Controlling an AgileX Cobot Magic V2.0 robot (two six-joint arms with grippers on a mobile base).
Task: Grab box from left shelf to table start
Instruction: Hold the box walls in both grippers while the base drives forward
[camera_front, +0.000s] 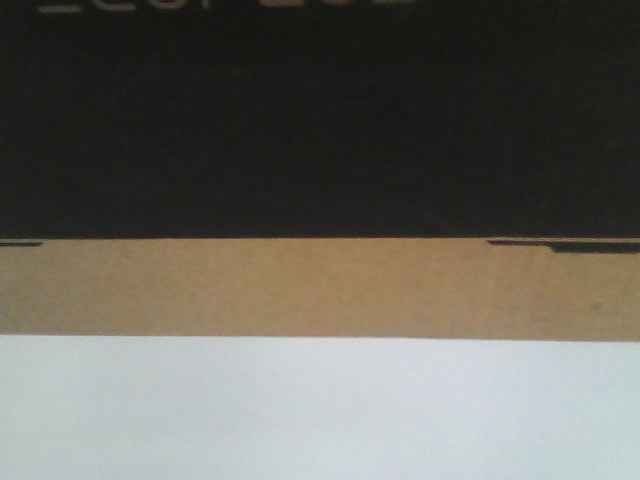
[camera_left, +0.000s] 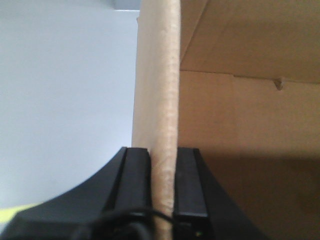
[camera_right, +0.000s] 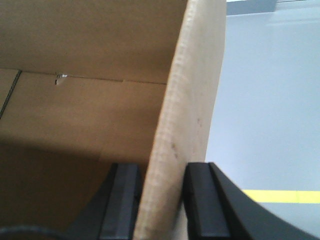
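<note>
Bottom centre of each wrist view: left gripper (camera_left: 162, 167) and right gripper (camera_right: 161, 187), each clamped across one upright wall of the open box (camera_left: 159, 90). Front view: the box fills the upper frame, its base apparently in the air above the pale floor. The corrugated board is probably light, stiff but crushable, so holding both opposite walls suits it.

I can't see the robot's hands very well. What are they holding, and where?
The box. The left gripper and right gripper each pinch the edge of a cardboard wall.
</note>
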